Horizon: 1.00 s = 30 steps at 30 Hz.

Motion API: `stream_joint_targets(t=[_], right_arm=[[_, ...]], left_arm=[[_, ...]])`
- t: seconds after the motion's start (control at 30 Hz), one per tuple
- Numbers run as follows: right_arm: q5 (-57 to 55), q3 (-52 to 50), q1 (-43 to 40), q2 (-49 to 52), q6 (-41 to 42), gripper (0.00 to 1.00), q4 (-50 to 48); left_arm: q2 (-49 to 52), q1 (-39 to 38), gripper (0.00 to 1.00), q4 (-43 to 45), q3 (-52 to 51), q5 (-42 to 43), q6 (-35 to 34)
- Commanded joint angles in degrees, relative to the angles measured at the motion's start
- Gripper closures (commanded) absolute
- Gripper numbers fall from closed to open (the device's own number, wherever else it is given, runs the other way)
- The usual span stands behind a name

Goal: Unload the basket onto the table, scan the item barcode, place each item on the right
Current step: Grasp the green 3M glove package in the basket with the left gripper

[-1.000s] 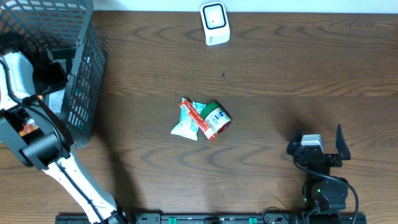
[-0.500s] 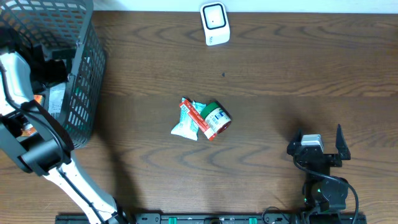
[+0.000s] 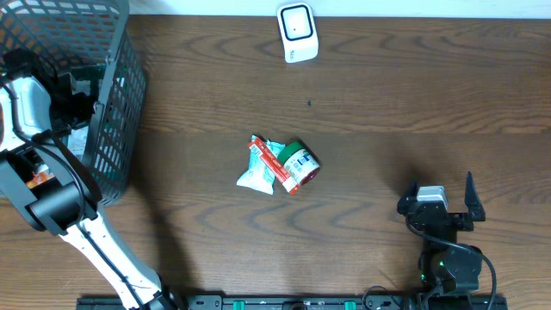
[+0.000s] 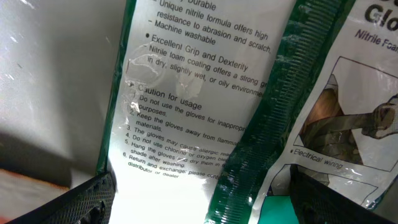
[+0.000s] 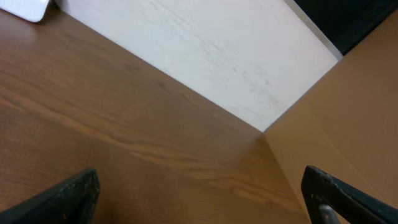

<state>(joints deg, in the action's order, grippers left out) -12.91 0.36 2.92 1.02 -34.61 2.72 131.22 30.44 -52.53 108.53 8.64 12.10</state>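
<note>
Left tool [image 4: 208, 202] gapes over glove packet [image 4: 186, 93] — "Caution for usage".

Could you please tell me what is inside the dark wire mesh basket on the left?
The open left gripper hangs inside the dark wire mesh basket over green and white plastic packaging of nitrile gloves. The arm and mesh hide whatever else lies there.

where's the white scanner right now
Overhead view: the scanner sits at the far edge of the table, near the middle, beyond the can and packet and right of the wire basket.
</note>
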Motion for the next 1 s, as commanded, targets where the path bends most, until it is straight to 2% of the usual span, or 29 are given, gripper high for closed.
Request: stream_joint_targets(t=[0.0, 0.27, 0.73, 0.97], right_arm=[[-0.55, -0.02, 0.39, -0.20, -0.37, 0.01, 0.24], [-0.55, -0.02, 0.39, -0.22, -0.37, 0.01, 0.22], [-0.55, -0.02, 0.39, -0.22, -0.37, 0.01, 0.22], [-0.55, -0.02, 0.39, -0.22, -0.37, 0.01, 0.22]], left_arm=[[3.69, 0.20, 0.09, 1.05, -0.20, -1.73, 0.76], [3.54, 0.09, 0.09, 2.99, 0.28, -5.29, 0.76], [-2.99, -0.02, 0.09, 4.83, 1.14, -5.29, 0.33], [-2.62, 0.00, 0.09, 6.69, 0.39, -5.29, 2.08]])
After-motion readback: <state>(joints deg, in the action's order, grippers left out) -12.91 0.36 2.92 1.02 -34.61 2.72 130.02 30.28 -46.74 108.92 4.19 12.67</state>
